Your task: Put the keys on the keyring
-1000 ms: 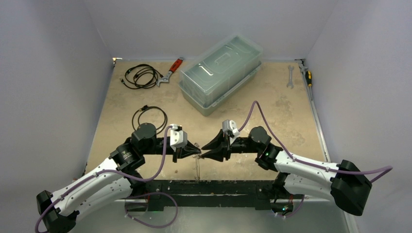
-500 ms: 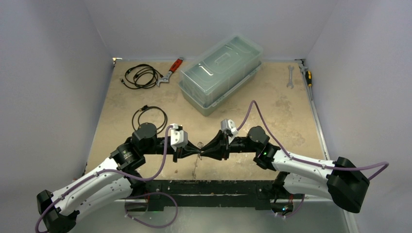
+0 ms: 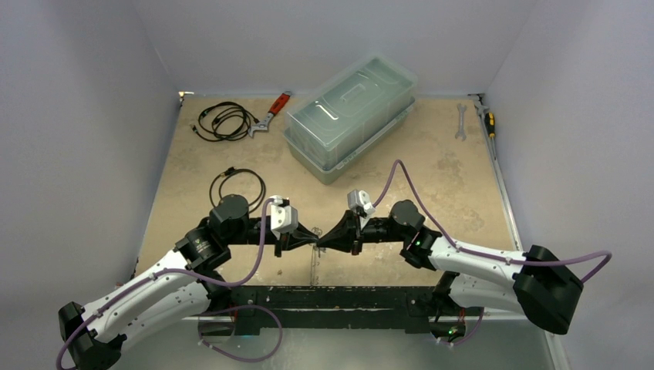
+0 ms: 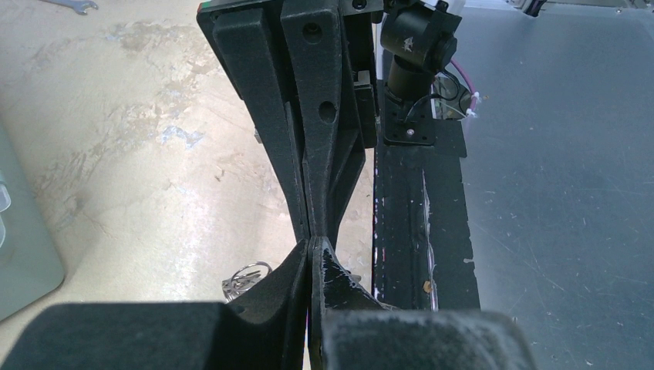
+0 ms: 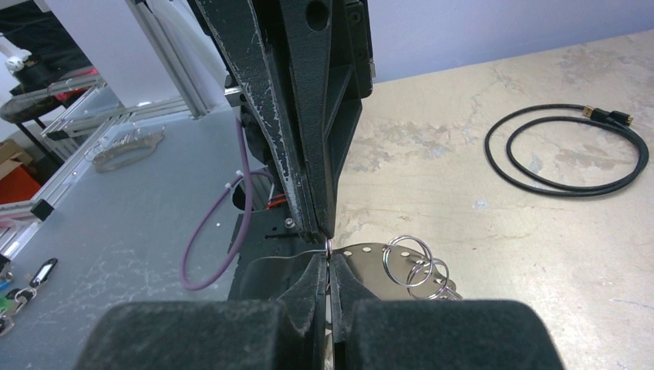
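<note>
Right hand (image 3: 323, 240) nearer; keyring (image 5: 407, 260) seemingly half-hidden

Overhead looks down; opposed close wrist views share right gripper (image 4: 308, 230).

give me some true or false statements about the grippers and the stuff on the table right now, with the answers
1. The left gripper and the right gripper meet tip to tip. True.
2. The right gripper's jaws stand open. False: they are shut on the keyring, whose thin wire shows at the tips.
3. The plastic box has its lid off. False: the lid is on.
4. A coiled black cable lies on the table. True.
5. The red-handled wrench lies inside the box. False: it lies on the table, left of the box.
</note>
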{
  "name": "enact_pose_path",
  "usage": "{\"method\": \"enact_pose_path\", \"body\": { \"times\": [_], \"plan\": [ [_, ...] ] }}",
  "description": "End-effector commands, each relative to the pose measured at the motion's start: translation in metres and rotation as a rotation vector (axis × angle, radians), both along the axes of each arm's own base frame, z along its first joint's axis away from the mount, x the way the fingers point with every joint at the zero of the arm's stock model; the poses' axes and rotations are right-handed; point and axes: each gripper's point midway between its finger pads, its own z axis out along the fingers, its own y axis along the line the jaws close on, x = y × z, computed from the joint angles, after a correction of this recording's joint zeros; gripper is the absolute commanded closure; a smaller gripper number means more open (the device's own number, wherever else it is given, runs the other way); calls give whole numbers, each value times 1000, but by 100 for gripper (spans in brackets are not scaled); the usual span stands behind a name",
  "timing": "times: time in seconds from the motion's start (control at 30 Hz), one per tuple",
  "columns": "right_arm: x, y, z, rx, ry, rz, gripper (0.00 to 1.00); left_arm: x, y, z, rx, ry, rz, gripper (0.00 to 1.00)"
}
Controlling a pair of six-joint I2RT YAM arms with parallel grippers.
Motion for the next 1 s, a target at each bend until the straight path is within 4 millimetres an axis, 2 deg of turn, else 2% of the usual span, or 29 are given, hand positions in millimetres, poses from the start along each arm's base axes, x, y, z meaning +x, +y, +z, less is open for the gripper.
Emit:
{"method": "enact_pose_path", "body": {
  "times": [0.0,0.1,0.17,0.2,0.3,0.4,0.47,0.57,0.7,0.87,0.97],
  "plan": [
    [0,1,33,87,-76,-5,100,6,-1,10,-31,-48,15,98],
    [2,-2,34,71,-89,-28,100,9,1,14,-31,-65,37,66],
    [5,-3,34,46,-93,-40,100,11,3,19,-33,-91,50,53],
    [6,-4,35,36,-101,-48,100,13,4,20,-26,-101,57,51],
    [11,-6,37,2,-124,-78,100,16,7,30,14,-132,64,52],
    [18,-11,43,-25,-160,-121,100,9,9,41,54,-148,9,54],
    [20,-13,48,-31,-178,-139,100,1,9,39,98,-142,-51,56],
    [21,-14,51,-41,-191,-143,100,2,7,34,173,-141,-71,65],
    [19,-14,50,-56,-194,-136,100,-2,2,24,226,-108,-129,66],
    [13,-14,53,-57,-199,-117,100,8,-4,23,267,-89,-113,74],
    [11,-15,54,-59,-201,-113,100,13,-5,21,294,-94,-100,74]
  ]
}}
